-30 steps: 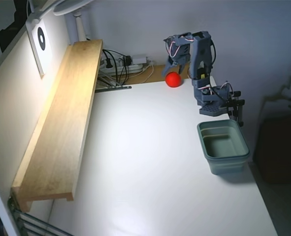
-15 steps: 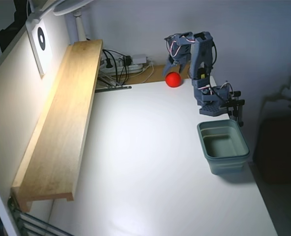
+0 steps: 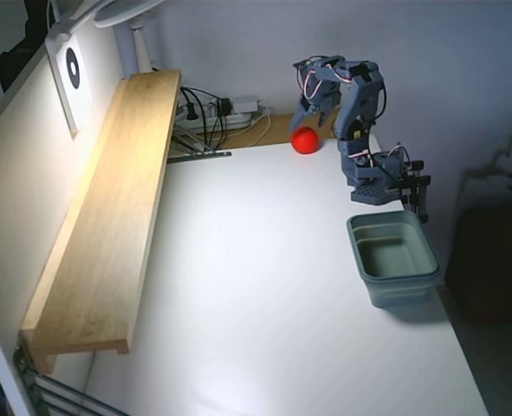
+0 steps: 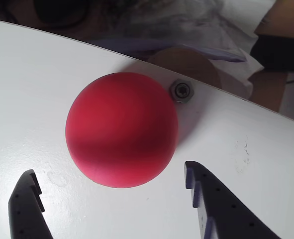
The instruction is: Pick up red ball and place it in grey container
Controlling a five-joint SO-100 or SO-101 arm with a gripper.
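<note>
Red ball [image 4: 121, 129] filled the centre of the wrist view, resting on the white table [image 4: 32, 84] beside a hex bolt [image 4: 181, 91]; the gripper [image 4: 112, 191] stood open just above it. Lower right in the fixed view sat the grey container [image 3: 393, 257].

I see a matt red ball [image 4: 122, 129], a smooth white table [image 3: 264, 286], a wooden shelf [image 3: 108, 225], a metal nut [image 4: 182, 91], and a plastic tub [image 3: 394, 257].
</note>
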